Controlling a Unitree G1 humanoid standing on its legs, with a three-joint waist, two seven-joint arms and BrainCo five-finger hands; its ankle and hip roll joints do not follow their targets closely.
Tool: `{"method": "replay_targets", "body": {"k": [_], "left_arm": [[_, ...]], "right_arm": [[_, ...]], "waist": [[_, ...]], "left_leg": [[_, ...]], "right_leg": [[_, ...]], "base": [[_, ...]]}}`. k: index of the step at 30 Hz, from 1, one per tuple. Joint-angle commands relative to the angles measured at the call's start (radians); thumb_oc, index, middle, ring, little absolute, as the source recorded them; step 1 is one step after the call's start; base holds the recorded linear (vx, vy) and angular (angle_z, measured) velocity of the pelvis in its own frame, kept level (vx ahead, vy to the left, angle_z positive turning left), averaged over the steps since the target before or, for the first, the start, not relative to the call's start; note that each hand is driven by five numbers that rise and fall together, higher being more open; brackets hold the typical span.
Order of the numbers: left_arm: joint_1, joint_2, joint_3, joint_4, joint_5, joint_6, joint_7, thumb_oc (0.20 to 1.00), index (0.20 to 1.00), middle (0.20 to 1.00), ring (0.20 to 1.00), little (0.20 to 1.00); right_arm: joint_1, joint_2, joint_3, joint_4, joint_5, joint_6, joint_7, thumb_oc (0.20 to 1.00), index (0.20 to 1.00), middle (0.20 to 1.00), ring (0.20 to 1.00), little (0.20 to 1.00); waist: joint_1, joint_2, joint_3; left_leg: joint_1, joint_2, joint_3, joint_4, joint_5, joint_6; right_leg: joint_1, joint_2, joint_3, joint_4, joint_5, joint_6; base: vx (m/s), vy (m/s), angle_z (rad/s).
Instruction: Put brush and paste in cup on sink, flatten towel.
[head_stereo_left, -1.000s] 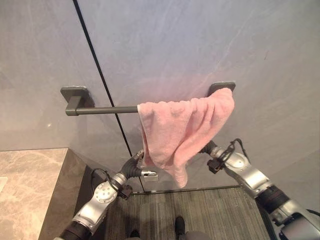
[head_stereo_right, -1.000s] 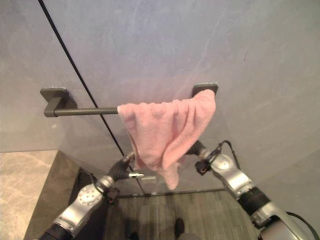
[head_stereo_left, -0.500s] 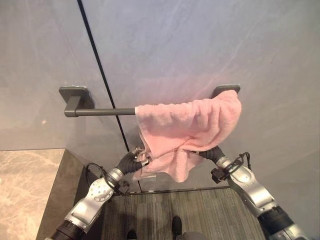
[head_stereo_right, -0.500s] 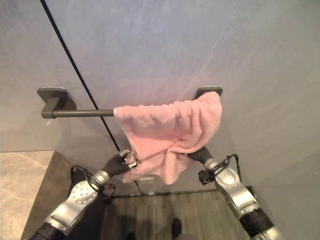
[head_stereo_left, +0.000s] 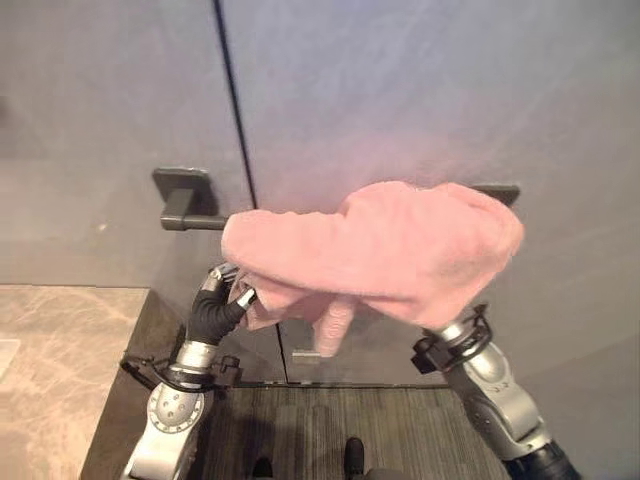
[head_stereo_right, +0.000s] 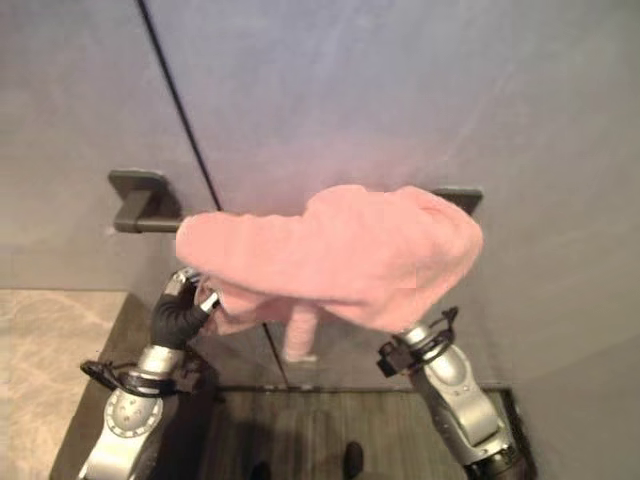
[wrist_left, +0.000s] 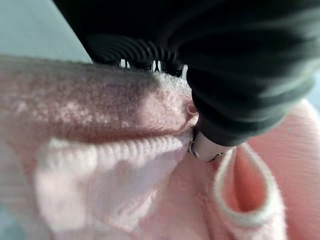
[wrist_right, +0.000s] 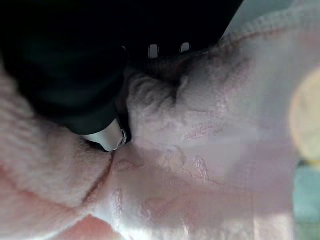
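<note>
A pink towel (head_stereo_left: 390, 250) hangs bunched over a dark wall rail (head_stereo_left: 190, 215), lifted and spread from below by 2 arms. The left robot hand (head_stereo_left: 215, 305) pinches the towel's lower left edge in curled fingers, while the right robot hand is buried under the cloth and pinches it too. The towel-flattening step seems underway; next, the folds likely need drawing apart and smoothing down evenly along the rail.
</note>
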Motion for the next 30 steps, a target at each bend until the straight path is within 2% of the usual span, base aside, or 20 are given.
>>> {"method": "replay_targets", "body": {"k": [1,2,3,4,5,13,19,20,21,22,23,24,27,30], "left_arm": [[0.014,0.150,0.013,0.114,0.067,0.039,0.020,0.200,0.200,0.200,0.200,0.200],[0.013,0.190,0.008,0.110,0.109,0.048,0.000,0.200,0.200,0.200,0.200,0.200],[0.014,0.191,0.009,0.108,0.110,0.049,0.000,0.200,0.200,0.200,0.200,0.200],[0.013,0.242,0.019,0.073,0.121,0.044,-0.006,0.200,0.200,0.200,0.200,0.200],[0.007,0.249,0.025,0.066,0.111,0.041,-0.005,0.200,0.200,0.200,0.200,0.200],[-0.005,0.228,0.010,0.098,0.073,0.065,-0.026,0.200,0.200,0.200,0.200,0.200],[-0.003,0.217,-0.002,0.132,0.077,0.083,-0.046,0.200,0.200,0.200,0.200,0.200],[-0.003,0.215,-0.003,0.139,0.082,0.087,-0.048,0.200,0.200,0.200,0.200,0.200],[-0.003,0.215,-0.003,0.140,0.082,0.087,-0.048,0.200,0.200,0.200,0.200,0.200],[0.000,0.210,-0.004,0.156,0.101,0.096,-0.040,0.200,0.200,0.200,0.200,0.200],[0.005,0.207,-0.002,0.166,0.115,0.106,-0.038,0.228,0.228,0.228,0.228,0.228],[0.011,0.203,0.001,0.175,0.136,0.115,-0.039,1.000,1.000,1.000,1.000,1.000],[0.039,0.194,0.016,0.192,0.200,0.140,-0.035,1.000,1.000,1.000,1.000,1.000],[0.065,0.176,0.015,0.291,0.268,0.203,-0.085,1.000,1.000,1.000,1.000,1.000]], "right_arm": [[-0.083,-0.004,-0.064,0.056,-0.093,-0.050,-0.099,0.200,0.200,0.200,0.200,0.200],[-0.095,-0.007,-0.059,0.078,-0.157,-0.042,-0.129,0.200,0.200,0.200,0.200,0.200],[-0.096,-0.005,-0.058,0.079,-0.159,-0.042,-0.131,0.200,0.200,0.200,0.200,0.200],[-0.091,0.007,-0.064,0.071,-0.180,-0.035,-0.157,0.200,0.200,0.200,0.200,0.200],[-0.082,0.010,-0.063,0.064,-0.152,-0.036,-0.142,0.200,0.200,0.200,0.200,0.200],[0.035,-0.005,-0.142,0.087,-0.119,-0.026,-0.141,0.200,0.200,0.200,0.200,0.200],[0.055,0.002,-0.151,0.104,-0.134,-0.017,-0.138,0.200,0.200,0.200,0.200,0.200],[0.055,0.002,-0.150,0.109,-0.136,-0.014,-0.137,0.266,0.266,0.266,0.266,0.266],[0.055,0.002,-0.149,0.109,-0.136,-0.014,-0.137,0.517,0.517,0.517,0.517,0.517],[0.062,0.003,-0.152,0.123,-0.160,-0.008,-0.152,1.000,1.000,1.000,1.000,1.000],[0.065,0.002,-0.154,0.129,-0.168,-0.003,-0.155,1.000,1.000,1.000,1.000,1.000],[0.070,0.001,-0.156,0.134,-0.177,0.001,-0.158,1.000,1.000,1.000,1.000,1.000],[0.088,0.011,-0.158,0.176,-0.166,0.022,-0.158,1.000,1.000,1.000,1.000,1.000],[0.127,0.009,-0.180,0.284,-0.175,0.079,-0.155,1.000,1.000,1.000,1.000,1.000]], "waist": [[0.008,-0.028,0.001],[0.012,-0.022,0.004],[0.012,-0.023,0.005],[0.006,-0.017,0.010],[0.002,-0.017,0.009],[-0.029,-0.027,0.009],[-0.043,-0.025,0.005],[-0.045,-0.024,0.004],[-0.045,-0.024,0.004],[-0.049,-0.023,0.005],[-0.051,-0.023,0.005],[-0.052,-0.023,0.006],[-0.052,-0.022,0.007],[-0.059,-0.018,0.005]], "left_leg": [[-0.033,-0.049,-0.022,0.004,0.022,0.001],[-0.032,-0.050,-0.022,0.004,0.021,0.002],[-0.031,-0.050,-0.022,0.004,0.021,0.002],[-0.029,-0.052,-0.017,0.004,0.020,0.003],[-0.029,-0.052,-0.015,0.004,0.020,0.003],[-0.026,-0.049,0.003,0.004,0.014,0.008],[-0.019,-0.042,0.027,0.004,0.010,0.009],[-0.018,-0.041,0.029,0.004,0.009,0.009],[-0.018,-0.041,0.029,0.004,0.009,0.009],[-0.015,-0.038,0.033,0.004,0.008,0.009],[-0.015,-0.037,0.035,0.004,0.007,0.009],[-0.015,-0.037,0.037,0.004,0.007,0.010],[-0.014,-0.033,0.043,0.004,0.006,0.010],[-0.012,-0.031,0.051,0.004,0.005,0.013]], "right_leg": [[0.100,-0.070,-0.015,0.009,-0.112,0.079],[0.101,-0.071,-0.017,0.009,-0.112,0.080],[0.102,-0.071,-0.017,0.009,-0.112,0.080],[0.102,-0.072,-0.014,0.009,-0.111,0.083],[0.102,-0.074,-0.014,0.009,-0.111,0.083],[0.094,-0.076,0.000,0.009,-0.103,0.087],[0.085,-0.074,0.023,0.009,-0.099,0.089],[0.084,-0.074,0.025,0.009,-0.099,0.088],[0.084,-0.073,0.025,0.009,-0.099,0.088],[0.083,-0.071,0.030,0.009,-0.100,0.088],[0.082,-0.071,0.031,0.009,-0.100,0.088],[0.081,-0.070,0.033,0.009,-0.101,0.088],[0.079,-0.069,0.035,0.009,-0.102,0.089],[0.076,-0.065,0.044,0.009,-0.104,0.087]], "base": [[-0.01,0.028,0.31],[-0.01,0.028,0.20],[-0.01,0.052,0.14],[0.00,0.053,0.04],[0.00,0.053,0.00],[0.00,0.012,-0.02],[0.00,0.015,-0.16],[0.00,0.007,-0.07],[0.00,0.001,-0.17],[0.00,-0.003,-0.15],[0.00,-0.005,-0.14],[0.00,0.000,0.00],[-0.01,-0.007,-0.09],[-0.01,-0.006,-0.05]]}}
